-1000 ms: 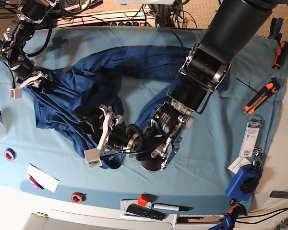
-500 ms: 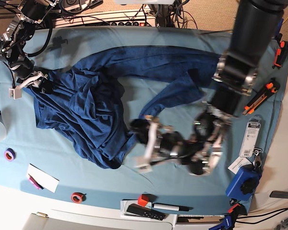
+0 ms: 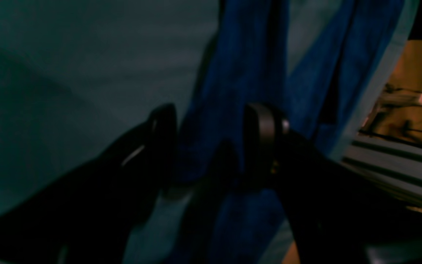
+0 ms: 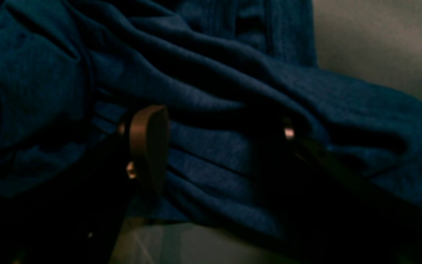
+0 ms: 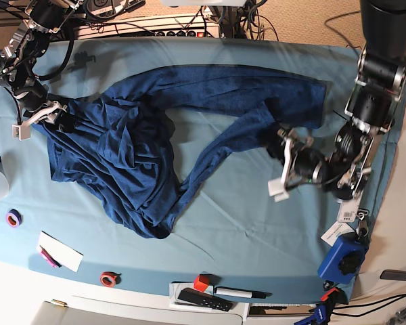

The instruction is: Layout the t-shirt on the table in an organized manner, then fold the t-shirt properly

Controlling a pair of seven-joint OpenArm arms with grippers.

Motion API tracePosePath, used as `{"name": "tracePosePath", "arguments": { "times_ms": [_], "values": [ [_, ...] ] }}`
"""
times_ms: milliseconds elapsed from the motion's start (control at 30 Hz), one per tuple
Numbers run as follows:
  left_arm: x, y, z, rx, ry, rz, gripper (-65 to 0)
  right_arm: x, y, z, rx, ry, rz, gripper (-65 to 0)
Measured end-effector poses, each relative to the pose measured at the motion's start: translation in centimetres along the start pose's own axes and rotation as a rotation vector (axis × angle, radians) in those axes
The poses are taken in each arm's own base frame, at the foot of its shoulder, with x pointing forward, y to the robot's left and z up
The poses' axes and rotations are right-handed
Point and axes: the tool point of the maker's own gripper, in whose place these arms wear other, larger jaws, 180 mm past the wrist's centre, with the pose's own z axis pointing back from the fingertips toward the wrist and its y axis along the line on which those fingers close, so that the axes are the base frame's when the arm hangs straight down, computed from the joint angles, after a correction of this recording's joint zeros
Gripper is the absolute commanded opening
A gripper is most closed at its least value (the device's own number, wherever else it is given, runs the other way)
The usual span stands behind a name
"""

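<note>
The navy t-shirt [image 5: 122, 156] lies wrinkled across the teal table [image 5: 243, 223], its body bunched at the left. A long sleeve runs diagonally toward the right. My left gripper [image 5: 274, 145] sits at the right part of that sleeve. In the left wrist view, my left gripper [image 3: 209, 143] is part open over a strip of the t-shirt [image 3: 240, 73] that fills the gap between its fingers. My right gripper [image 5: 54, 116] rests at the shirt's far left edge. In the right wrist view, my right gripper [image 4: 218, 139] stands wide open over folds of the t-shirt [image 4: 233, 91], and one finger is partly buried in them.
An orange-black cutter [image 5: 369, 135], a packaged item [image 5: 354, 196] and a blue device [image 5: 343, 261] lie along the right edge. A purple ring [image 5: 13, 218], a white card [image 5: 59, 250], a red tape roll [image 5: 109, 278] and a black remote [image 5: 203, 298] sit along the front.
My left arm has swept from the middle of the shirt to the right along the sleeve. The sleeve lies as it did before. The right arm has stayed put.
</note>
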Motion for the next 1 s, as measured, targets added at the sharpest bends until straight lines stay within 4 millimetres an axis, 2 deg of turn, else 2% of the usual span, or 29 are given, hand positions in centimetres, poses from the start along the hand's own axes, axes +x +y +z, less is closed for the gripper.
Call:
{"name": "tracePosePath", "arguments": {
  "times_ms": [133, 167, 200, 300, 333, 433, 567, 700, 1000],
  "values": [
    [-0.2, -0.9, -1.0, -0.036, -0.020, 0.011, -37.0, 0.0, 0.0, 0.0, 0.000, 0.000, 0.000, -28.0],
    [-0.3, -1.2, -1.3, -0.046, -0.032, 0.018, -38.8, 0.0, 0.0, 0.0, 0.000, 0.000, 0.000, -28.0],
    [-0.3, -1.3, -1.4, -0.054, -0.043, 0.018, -43.2, 0.0, 0.0, 0.0, 0.000, 0.000, 0.000, -28.0],
    [-0.9, -1.2, -1.6, -0.047, -0.022, 0.021, -62.1, 0.0, 0.0, 0.0, 0.000, 0.000, 0.000, -28.0],
    [-1.0, -1.0, -1.5, -0.039, -0.016, 0.019, -65.0, 0.0, 0.0, 0.0, 0.000, 0.000, 0.000, -28.0],
    [-0.2, -1.1, -1.4, -0.029, -0.038, 0.000, -65.0, 0.0, 0.0, 0.0, 0.000, 0.000, 0.000, -28.0],
    [3.8, -0.8, 0.2, 0.004, -0.150, -0.058, -65.0, 0.0, 0.0, 0.0, 0.000, 0.000, 0.000, -28.0],
    [8.4, 0.4, 1.6, 0.126, -0.205, -0.170, -65.0, 0.0, 0.0, 0.0, 0.000, 0.000, 0.000, -28.0],
    [20.9, 0.1, 2.8, 0.424, -0.405, -0.375, -65.0, 0.0, 0.0, 0.0, 0.000, 0.000, 0.000, -28.0]
  ]
}}
